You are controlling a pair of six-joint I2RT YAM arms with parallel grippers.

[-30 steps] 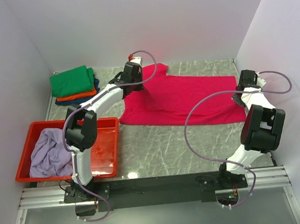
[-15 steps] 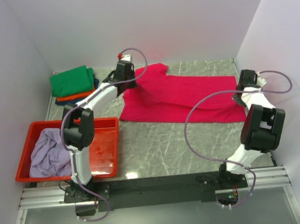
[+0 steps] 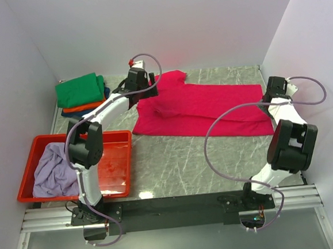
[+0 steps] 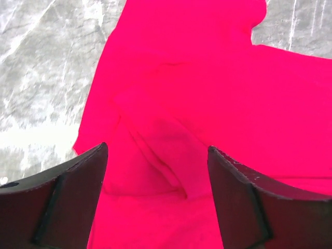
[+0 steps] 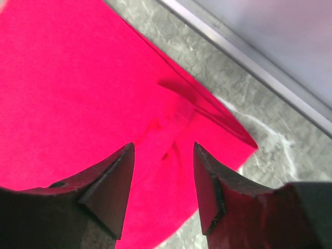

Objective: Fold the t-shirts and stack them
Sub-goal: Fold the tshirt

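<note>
The crimson-pink t-shirt (image 3: 202, 107) lies spread across the back of the table, with a few folds near its left end. My left gripper (image 3: 146, 90) hovers over that left end, its jaws wide open above a wrinkle of the pink cloth (image 4: 207, 93) and holding nothing (image 4: 155, 171). At the shirt's right edge my right gripper (image 3: 267, 101) is open too (image 5: 163, 149), over a creased corner of the cloth (image 5: 78, 78). A green t-shirt (image 3: 82, 89) tops a folded pile, with an orange one (image 3: 84, 107) and a dark blue one (image 3: 106, 94) under it. The pale lavender t-shirt (image 3: 54, 168) sits crumpled in the tray.
A red plastic tray (image 3: 119, 163) stands at the near left beside the left arm's base. White walls close in the back and both sides. Grey marble tabletop (image 3: 180, 158) shows in front of the pink shirt. The right arm's cable (image 3: 213, 132) loops over the shirt.
Both grippers have gone from shut to open and let go of the pink shirt. The left gripper moved back and left, and the shirt's left end settled onto the table.
</note>
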